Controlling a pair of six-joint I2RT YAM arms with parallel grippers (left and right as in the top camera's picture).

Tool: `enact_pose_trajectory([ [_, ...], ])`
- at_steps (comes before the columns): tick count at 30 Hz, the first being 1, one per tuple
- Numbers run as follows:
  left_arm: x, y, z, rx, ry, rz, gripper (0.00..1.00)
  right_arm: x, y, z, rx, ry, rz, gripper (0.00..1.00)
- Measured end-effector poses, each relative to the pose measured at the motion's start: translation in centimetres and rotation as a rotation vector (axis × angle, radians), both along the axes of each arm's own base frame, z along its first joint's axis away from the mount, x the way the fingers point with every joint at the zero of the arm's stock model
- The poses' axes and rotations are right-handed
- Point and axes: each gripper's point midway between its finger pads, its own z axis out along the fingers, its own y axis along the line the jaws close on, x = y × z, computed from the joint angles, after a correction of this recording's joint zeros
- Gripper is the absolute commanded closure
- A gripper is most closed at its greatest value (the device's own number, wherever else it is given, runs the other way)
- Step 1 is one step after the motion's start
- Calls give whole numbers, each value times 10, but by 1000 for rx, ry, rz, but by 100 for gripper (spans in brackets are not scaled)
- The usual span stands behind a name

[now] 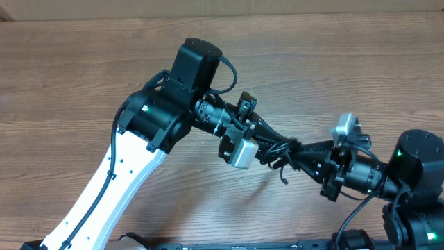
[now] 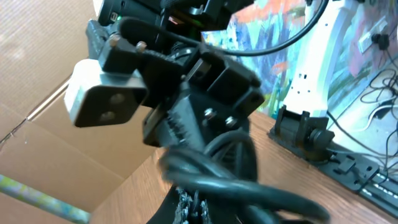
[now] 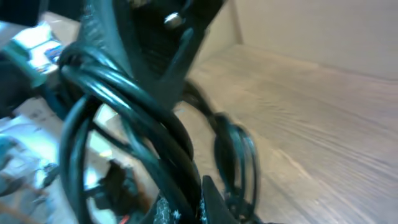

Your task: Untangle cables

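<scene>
Cables form one dark tangled bundle near the desk centre, slightly right of the middle, held between the two arms. One short loop hangs from the underside of the bundle toward the near edge.

Left gripper: reaches in from the left on a white-and-black arm. Jaws are drawn narrow and closed on the left end of the bundle. In the left wrist view, thick strands cross the lower foreground, directly ahead of the toothed pads. The view is blurred, so pad contact itself is not sharp.

Right gripper: reaches in from the lower right. Jaws taper to a point and are closed on the right end of the bundle. The two grippers stand tip to tip, just beside each other, with the knot between them.

In the right wrist view, several strands run in parallel curves up from the bottom edge and across the dark body of the left gripper. A further loop lies behind, above the wood grain of the desk. Plug ends cannot be made out in any view.
</scene>
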Motion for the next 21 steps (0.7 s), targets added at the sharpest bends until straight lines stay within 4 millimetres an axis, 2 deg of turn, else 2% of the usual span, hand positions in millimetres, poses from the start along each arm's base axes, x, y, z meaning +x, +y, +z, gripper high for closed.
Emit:
enact_pose_trajectory([
  [8,-2,2,-4,28,62,0,96,27,-9,20,32,-51,-150,96],
  [21,-9,-3,-2,46,60,-5,96,30,-8,44,135,-44,-169,96],
])
